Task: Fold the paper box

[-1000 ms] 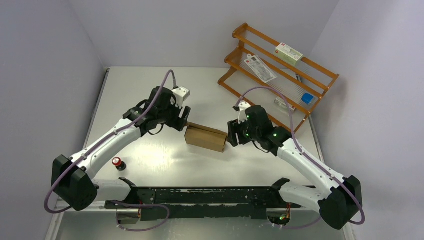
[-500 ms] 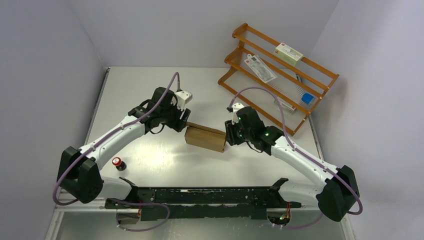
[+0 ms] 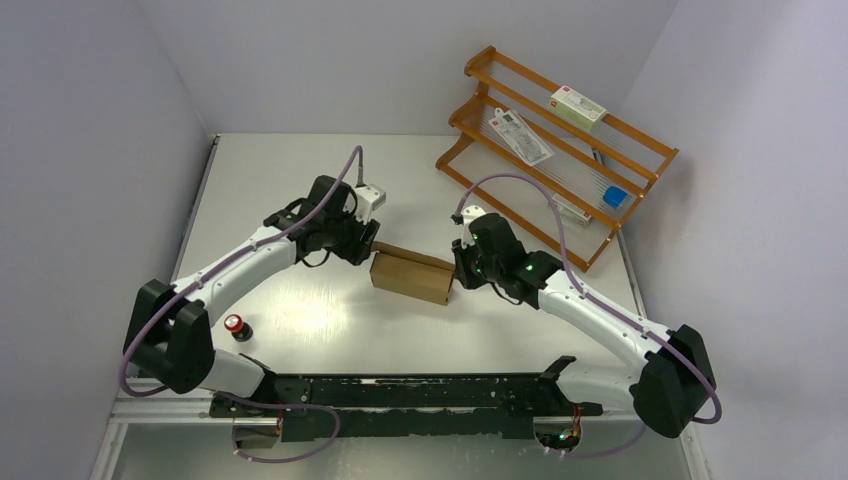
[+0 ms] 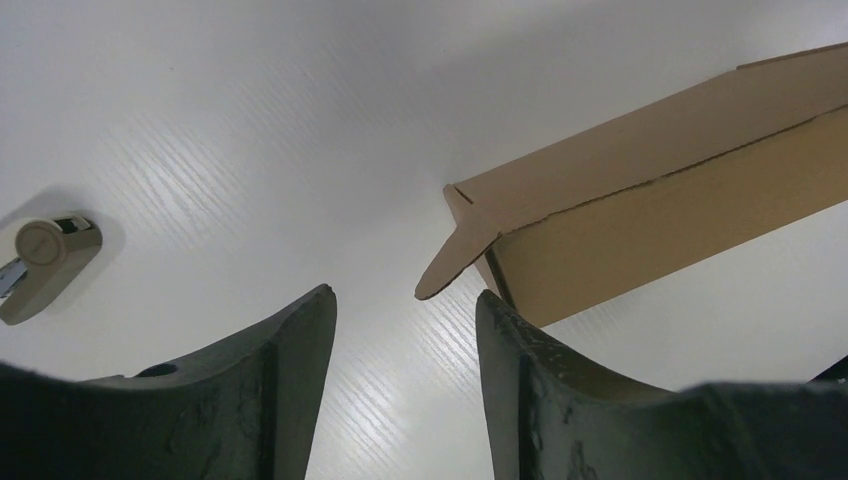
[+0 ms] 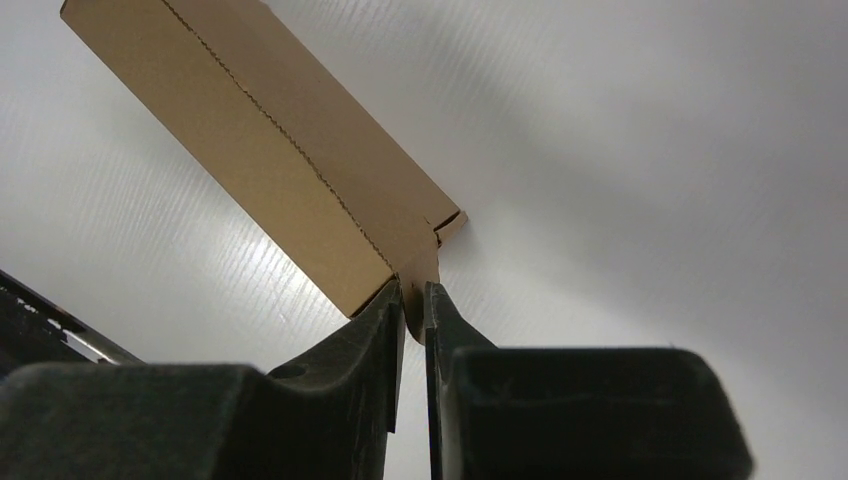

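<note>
The paper box point(image 3: 410, 275) is a small, not fully closed brown cardboard box lying in the middle of the table. My left gripper point(image 3: 372, 250) sits at its left end. In the left wrist view this gripper point(image 4: 405, 297) is open, and a rounded flap point(image 4: 455, 255) of the box point(image 4: 650, 200) sticks out just ahead of the gap, untouched. My right gripper point(image 3: 457, 272) is at the box's right end. In the right wrist view it point(image 5: 413, 290) is shut on the end flap point(image 5: 425, 262) of the box point(image 5: 300, 150).
An orange wire rack point(image 3: 560, 140) with white packages and a blue item leans at the back right. A small red-capped object point(image 3: 237, 326) stands at the front left. A small beige object point(image 4: 40, 260) lies left of the left gripper. A black rail point(image 3: 420, 392) runs along the near edge.
The right gripper has closed onto the box's right end flap. The left gripper's jaws have narrowed and its arm has shifted slightly. The box has stayed in place.
</note>
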Tool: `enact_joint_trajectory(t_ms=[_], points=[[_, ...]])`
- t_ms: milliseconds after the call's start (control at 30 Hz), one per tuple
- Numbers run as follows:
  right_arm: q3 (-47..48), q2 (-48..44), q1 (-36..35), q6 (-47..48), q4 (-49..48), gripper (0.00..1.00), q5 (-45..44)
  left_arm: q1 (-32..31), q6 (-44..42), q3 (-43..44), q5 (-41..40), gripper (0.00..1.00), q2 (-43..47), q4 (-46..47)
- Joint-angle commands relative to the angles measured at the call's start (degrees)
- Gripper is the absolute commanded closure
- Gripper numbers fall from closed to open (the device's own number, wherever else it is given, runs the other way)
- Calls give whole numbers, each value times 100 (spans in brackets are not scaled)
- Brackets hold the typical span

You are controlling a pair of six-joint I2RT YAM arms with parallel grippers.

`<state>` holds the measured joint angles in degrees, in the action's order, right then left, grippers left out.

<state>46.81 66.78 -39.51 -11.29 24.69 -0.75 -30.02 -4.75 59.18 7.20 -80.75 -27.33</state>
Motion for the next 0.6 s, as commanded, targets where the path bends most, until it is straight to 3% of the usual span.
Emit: enact_joint_trajectory(t_ms=[0,333,567], points=[[144,51,-39,111,-63,84,-46,105,-34,89,357,42,-90,-55],[119,139,-49,257,-114,90,49,154,-46,116,730,47,-120,34],[161,184,-82,291,-116,92,49,154,29,135,963,58,-259,-88]])
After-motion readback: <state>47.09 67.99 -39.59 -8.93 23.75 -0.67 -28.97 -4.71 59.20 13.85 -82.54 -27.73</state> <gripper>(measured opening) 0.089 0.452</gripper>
